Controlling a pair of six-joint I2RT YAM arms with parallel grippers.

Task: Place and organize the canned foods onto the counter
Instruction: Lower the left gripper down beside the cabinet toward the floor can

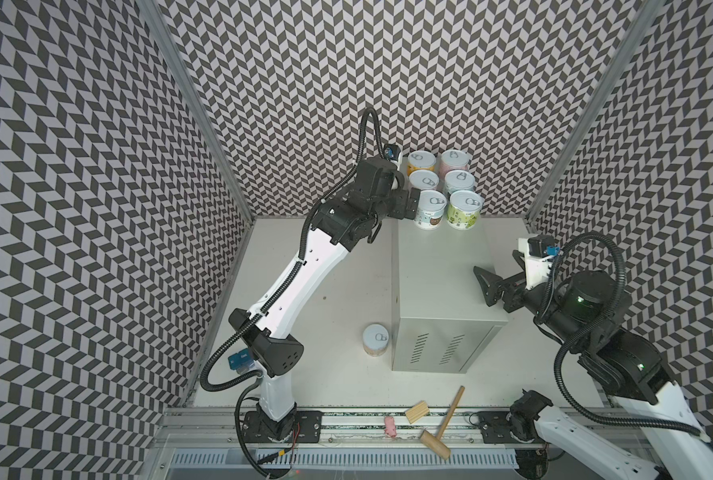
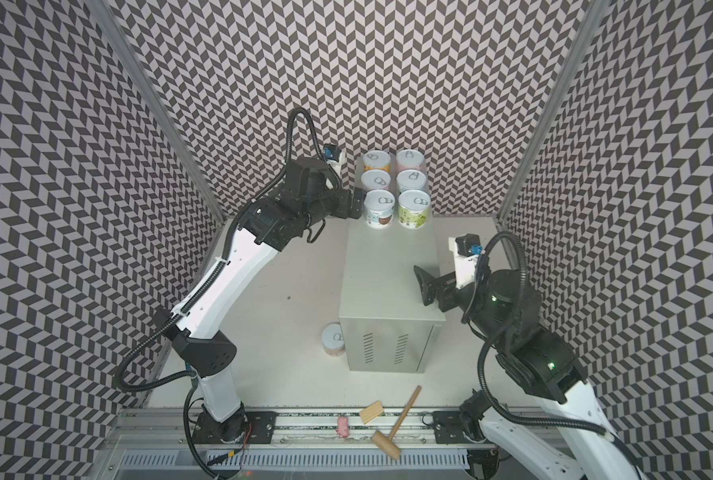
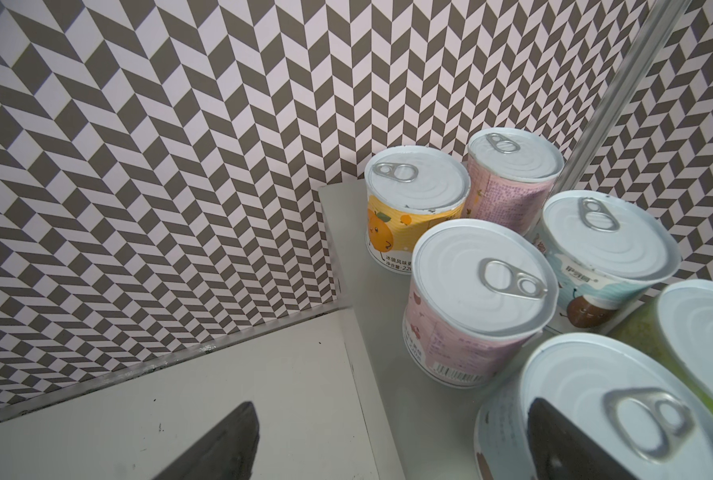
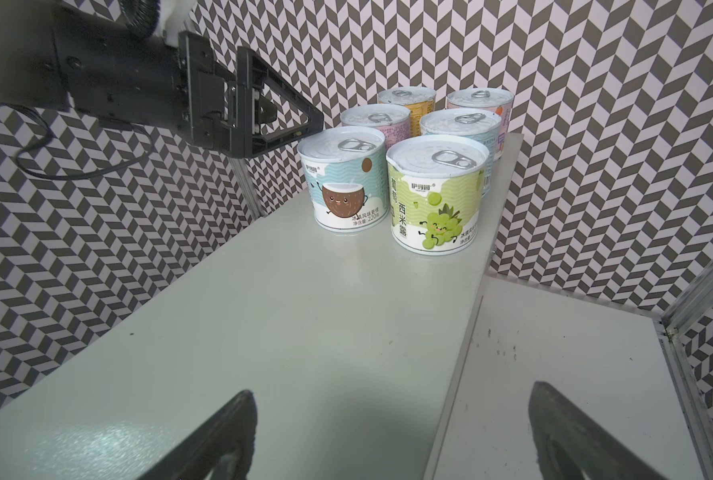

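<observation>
6 cans [image 1: 424, 181] stand 2 by 3 at the far end of the counter [image 1: 438, 274]; a 7th can [image 1: 376, 338] sits on the tabletop [image 1: 338, 291] beside it. Both grippers gape wide and empty: the left gripper [image 1: 409, 204] just beside the cans, the right gripper [image 1: 483, 286] over the counter.

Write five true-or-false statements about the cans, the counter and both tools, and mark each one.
1. Six cans stand on the counter, in two lines of three. True.
2. The seventh can lies on its side on the table. False: it stands upright, beside the counter.
3. The right tool holds a can. False: it is open and empty, over the counter's right edge.
4. The left tool is open, next to the coconut can. True.
5. The mallet lies on the counter. False: it lies at the table's front edge.
</observation>
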